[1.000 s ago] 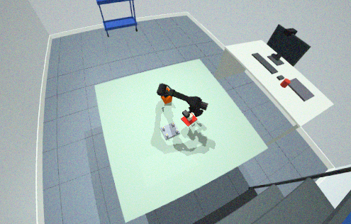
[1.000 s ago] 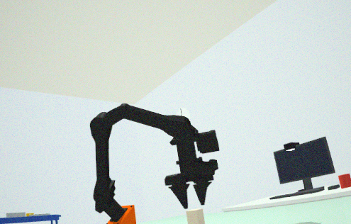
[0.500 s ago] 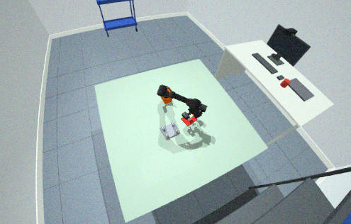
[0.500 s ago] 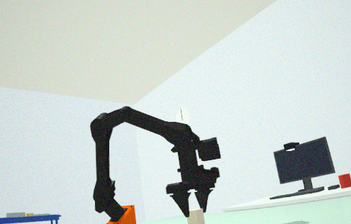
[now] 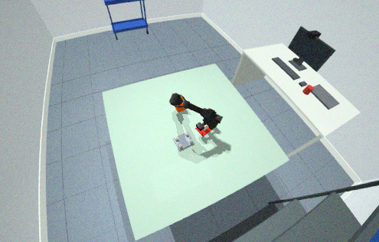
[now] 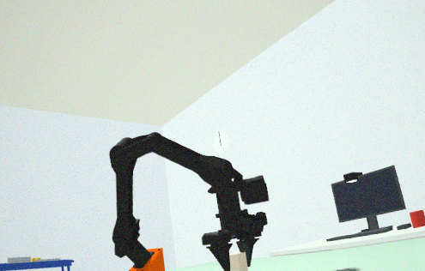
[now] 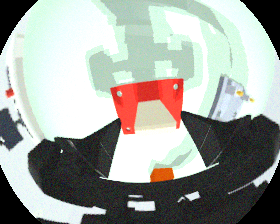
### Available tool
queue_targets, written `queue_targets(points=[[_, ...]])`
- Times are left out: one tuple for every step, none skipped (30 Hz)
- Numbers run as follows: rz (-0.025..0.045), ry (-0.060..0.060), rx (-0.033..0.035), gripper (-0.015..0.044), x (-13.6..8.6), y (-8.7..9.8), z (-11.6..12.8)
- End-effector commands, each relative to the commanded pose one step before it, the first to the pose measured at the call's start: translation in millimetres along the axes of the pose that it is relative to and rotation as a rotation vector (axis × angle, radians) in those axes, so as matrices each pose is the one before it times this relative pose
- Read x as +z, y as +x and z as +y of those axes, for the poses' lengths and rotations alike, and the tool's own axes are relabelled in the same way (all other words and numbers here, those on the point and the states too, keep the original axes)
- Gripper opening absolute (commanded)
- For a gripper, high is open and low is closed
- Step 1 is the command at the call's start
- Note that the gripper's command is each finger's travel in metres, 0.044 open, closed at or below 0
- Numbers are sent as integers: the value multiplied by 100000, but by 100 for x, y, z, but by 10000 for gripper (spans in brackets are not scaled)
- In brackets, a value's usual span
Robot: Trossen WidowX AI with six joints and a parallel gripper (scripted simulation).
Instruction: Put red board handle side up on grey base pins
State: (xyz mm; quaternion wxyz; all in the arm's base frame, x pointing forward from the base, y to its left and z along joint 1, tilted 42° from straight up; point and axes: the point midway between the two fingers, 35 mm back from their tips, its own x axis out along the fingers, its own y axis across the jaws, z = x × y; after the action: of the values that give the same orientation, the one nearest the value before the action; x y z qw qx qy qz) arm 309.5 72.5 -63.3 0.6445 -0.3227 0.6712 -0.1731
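One red board [image 5: 204, 132] [image 7: 117, 102] lies on the green desk [image 5: 147, 184] [image 6: 281, 263] [image 7: 51, 75], inward from the edge facing the white desk [image 5: 258, 57] [image 6: 298, 248]. One grey base [image 5: 183, 142] [image 7: 225, 102] sits near it, further from that edge and nearer the green desk's bottom corner in the top view. The base has four posts, each with a gold pin; the wrist view makes out only two pins [image 7: 239, 93]. One black arm [image 5: 197, 109] [image 6: 178, 156] ends in one gripper [image 5: 207, 125] [image 6: 238, 267] [image 7: 151, 117] with two fingers.

The board is flat, bright red and handle side up, its square handle [image 5: 206, 127] [image 6: 238, 261] [image 7: 155, 115] pale beige. It is off the base, so no pin is through a hole.

The claw is open, its fingers apart on either side of the handle and holding nothing. Whether either finger touches the handle, I cannot tell.

The wrist view shows three corner holes [image 7: 119, 93] clearly; the fourth is hard to make out. The exterior view cuts off below the handle's upper part, leaving board and base out of sight. From the top, the gripper partly covers the board.
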Motion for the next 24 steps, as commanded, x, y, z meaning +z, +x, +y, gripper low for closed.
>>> queue_targets(points=[[40, -563, -550, 440, -172, 780, -61], [0, 9, -14, 440, -9, 80, -5], [0, 3, -5, 440, -3, 27, -2], [0, 0, 0, 414, 0, 0, 0], [0, 0, 0, 387, 0, 0, 0], [0, 0, 0, 361, 0, 0, 0], [0, 0, 0, 335, 0, 0, 0], [0, 0, 0, 309, 0, 0, 0], [0, 0, 0, 282, 0, 0, 0], [0, 0, 0, 256, 0, 0, 0], [0, 0, 0, 230, 0, 0, 0], [0, 0, 0, 204, 0, 0, 0], [0, 0, 0, 177, 0, 0, 0], [0, 0, 0, 151, 0, 0, 0], [0, 0, 0, 145, 0, 0, 0], [0, 0, 0, 138, 0, 0, 0], [0, 0, 0, 131, 0, 0, 0], [0, 0, 0, 125, 0, 0, 0], [0, 0, 0, 118, 0, 0, 0], [0, 0, 0, 111, 0, 0, 0], [0, 0, 0, 105, 0, 0, 0], [0, 0, 0, 78, 0, 0, 0], [-2, -1, 6, 52, 6, -40, 2], [-6, -3, 17, 26, 19, -119, 7]])
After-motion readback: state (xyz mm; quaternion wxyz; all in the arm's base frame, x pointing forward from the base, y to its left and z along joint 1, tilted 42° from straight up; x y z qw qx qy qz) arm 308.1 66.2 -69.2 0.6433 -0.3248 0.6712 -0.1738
